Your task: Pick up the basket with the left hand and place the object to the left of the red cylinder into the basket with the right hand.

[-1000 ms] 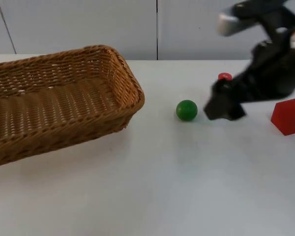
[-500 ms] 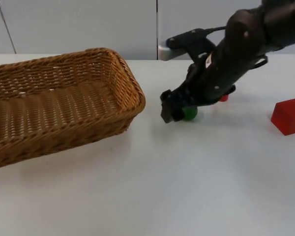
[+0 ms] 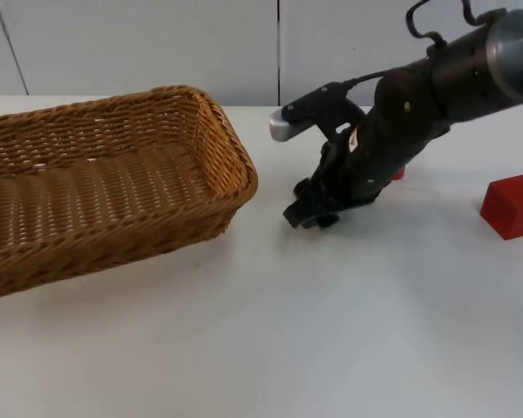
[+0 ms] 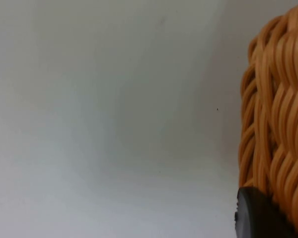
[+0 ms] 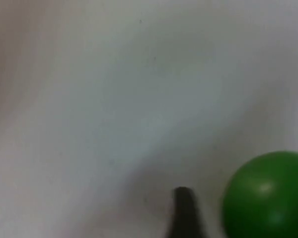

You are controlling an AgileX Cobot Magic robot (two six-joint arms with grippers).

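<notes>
My right gripper (image 3: 309, 213) sat low over the green ball (image 5: 268, 196); my left gripper (image 4: 260, 215) touched the wicker basket (image 3: 96, 183). The left's fingers were nearly closed; the right's were half open and closing.

Just a plain white table (image 3: 270, 348) with soft, even light on it, running back to a grey partition wall (image 3: 139, 43) that has thin dark vertical seams between its panels.
</notes>
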